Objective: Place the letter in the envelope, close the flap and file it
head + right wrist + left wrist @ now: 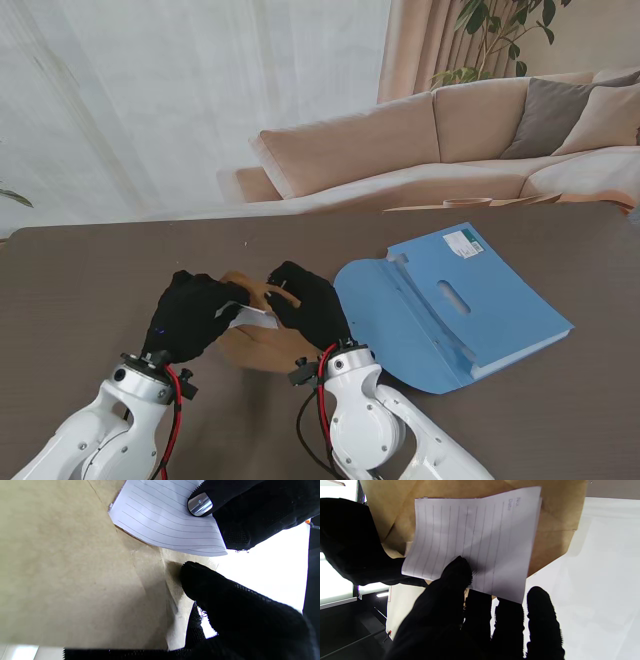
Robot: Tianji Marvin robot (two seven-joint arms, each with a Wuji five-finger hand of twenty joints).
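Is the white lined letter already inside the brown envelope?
Not fully. Most of the white lined letter shows outside the brown paper envelope; whether its far edge has entered, cannot tell.

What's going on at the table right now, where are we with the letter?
Both hands are up off the table with the paperwork between them. The left hand pinches the lined letter, and the right hand holds the brown envelope at its edge. The letter lies against the envelope, most of it showing, so it isn't inside yet. The blue folder lies open on the table to the right, waiting.
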